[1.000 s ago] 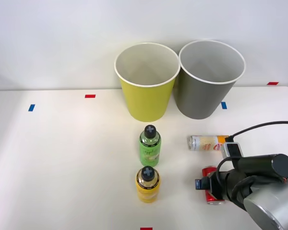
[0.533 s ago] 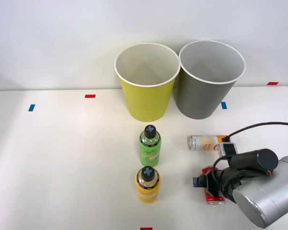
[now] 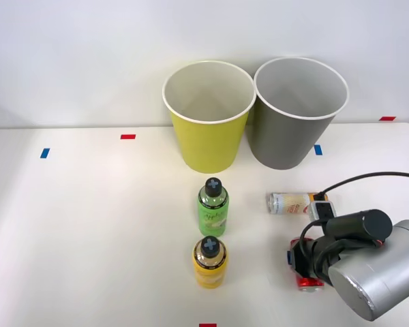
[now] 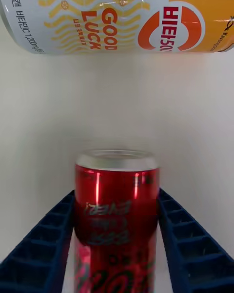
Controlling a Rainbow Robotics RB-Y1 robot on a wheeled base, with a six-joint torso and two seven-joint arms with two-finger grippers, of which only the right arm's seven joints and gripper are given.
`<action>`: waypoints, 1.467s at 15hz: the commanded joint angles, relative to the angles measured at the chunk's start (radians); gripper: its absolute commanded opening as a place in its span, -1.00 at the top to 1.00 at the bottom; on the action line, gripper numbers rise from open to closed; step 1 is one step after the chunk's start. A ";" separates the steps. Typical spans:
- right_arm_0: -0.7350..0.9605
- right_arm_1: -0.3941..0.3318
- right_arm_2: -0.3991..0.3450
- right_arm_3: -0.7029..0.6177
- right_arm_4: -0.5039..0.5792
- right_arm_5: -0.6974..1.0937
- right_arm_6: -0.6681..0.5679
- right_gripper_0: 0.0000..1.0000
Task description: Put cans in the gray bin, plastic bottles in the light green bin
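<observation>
The red can (image 3: 307, 282) lies on the white table, and my right gripper (image 3: 303, 263) is closing on it. In the right wrist view the blue ribbed fingers (image 4: 48, 234) press both sides of the red can (image 4: 117, 200), and the gripper (image 4: 117, 196) is low over the table. The orange and silver-white can (image 3: 293, 202) lies on its side just beyond (image 4: 117, 14). The green bottle (image 3: 213, 208) and the yellow bottle (image 3: 210, 262) stand upright to the left. The gray bin (image 3: 286, 136) and the light green bin (image 3: 208, 143) stand at the back, side by side.
Small blue tape marks (image 3: 44, 153) and red tape marks (image 3: 127, 136) dot the table. A black cable (image 3: 368, 178) arcs over my arm. A wall rises right behind the bins. The table's right edge runs near my arm.
My fingers have drawn in around the red can; the blue finger seen on the can's left has moved right against it. The red can has shifted slightly right; the other can, bottles and bins have not moved.
</observation>
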 commanded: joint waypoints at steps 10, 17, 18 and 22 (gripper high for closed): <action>0.184 -0.006 -0.087 -0.176 -0.006 -0.124 0.236 1.00; 0.394 -0.006 -0.163 -0.374 -0.067 -0.452 0.529 1.00; 0.403 -0.004 -0.163 -0.373 -0.070 -0.529 0.555 1.00; 0.387 0.025 -0.163 -0.373 -0.106 -0.808 0.566 1.00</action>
